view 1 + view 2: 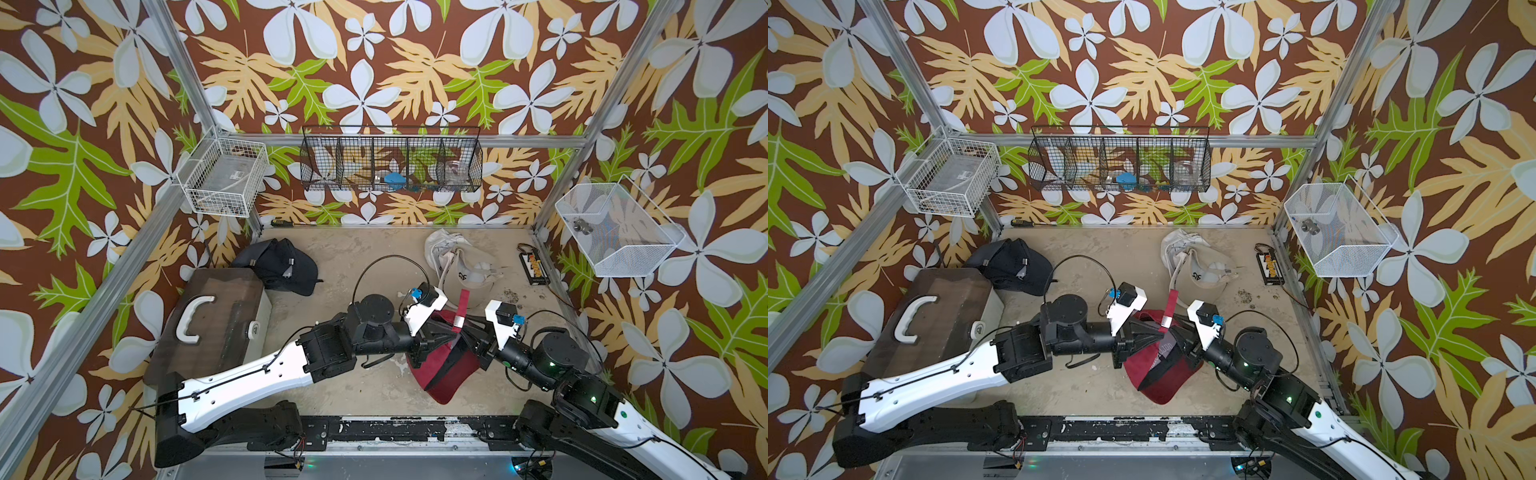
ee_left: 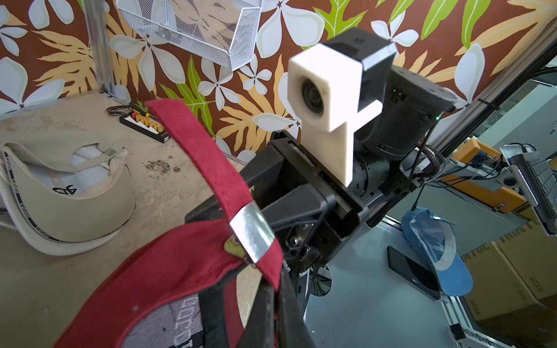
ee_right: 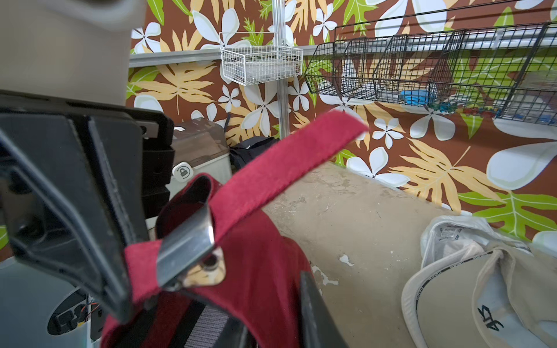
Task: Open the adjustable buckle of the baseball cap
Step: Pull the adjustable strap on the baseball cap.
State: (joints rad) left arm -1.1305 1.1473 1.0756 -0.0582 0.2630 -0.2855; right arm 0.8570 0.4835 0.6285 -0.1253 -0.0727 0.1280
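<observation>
At the left of a top view sits a box (image 1: 208,320) with a smooth brown lid and a curved white handle. Just behind it lies a floppy black cap (image 1: 282,266).

In the middle, low in the frame, is the red cap (image 1: 440,374). It is soft, fuzzy cloth with grey mesh inside. Its low end hangs in the air above the rough, patchy tan table (image 1: 345,241), and its back end is lifted up. The left gripper (image 1: 442,331) reaches in from the left, and its black fingers are squeezed together on the back band of the red cap.

The buckle (image 1: 458,321) is a shiny, curved silver piece at the top of the red cap, right between the two grippers. In the right wrist view it tilts up over a small gold-coloured part. A flat red strap (image 1: 462,303) runs through it and points toward the back wall.

The right gripper (image 1: 469,332) is just right of the buckle, and its jaws are a little apart. Up and to the right lies a tan cap (image 1: 469,278), upside down.
</observation>
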